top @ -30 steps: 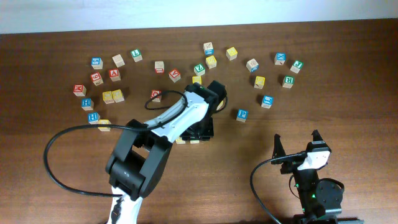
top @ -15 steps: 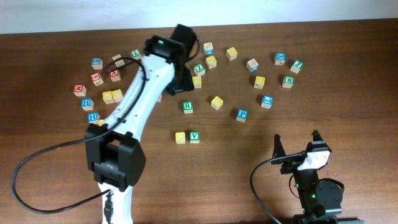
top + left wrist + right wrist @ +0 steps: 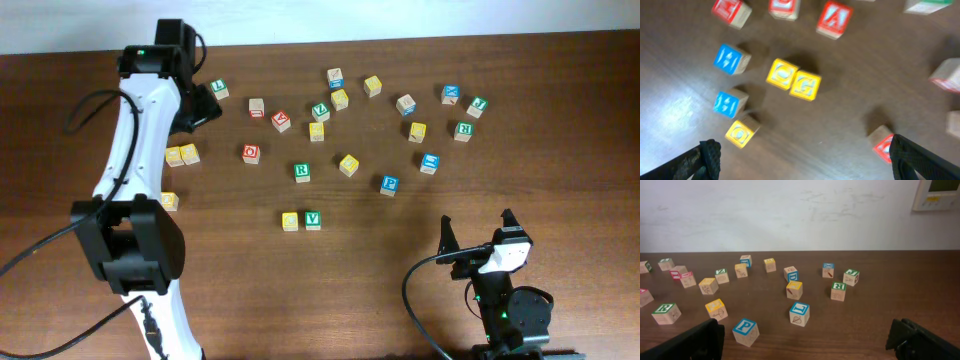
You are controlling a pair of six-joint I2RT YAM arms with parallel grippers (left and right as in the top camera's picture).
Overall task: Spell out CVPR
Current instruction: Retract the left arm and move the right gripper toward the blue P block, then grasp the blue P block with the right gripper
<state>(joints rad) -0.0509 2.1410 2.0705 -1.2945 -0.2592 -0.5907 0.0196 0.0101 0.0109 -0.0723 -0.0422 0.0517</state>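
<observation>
left gripper (image 3: 807,159): fingers spread wide, nothing between them
right gripper (image 3: 807,341): fingers wide apart, holding nothing

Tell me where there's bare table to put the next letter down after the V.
Bare wood lies right of the V cube, bordered by the P cube behind and the open right hand further right. The table is also free at its right end. Crowded: the arc of cubes along the back.

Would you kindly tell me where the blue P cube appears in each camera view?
Overhead: blue P cube, right of centre.
Left wrist: not in it.
Right wrist: blue P cube, lower left foreground.
Shared landmark: blue-framed cube on its right, slightly farther back.
</observation>
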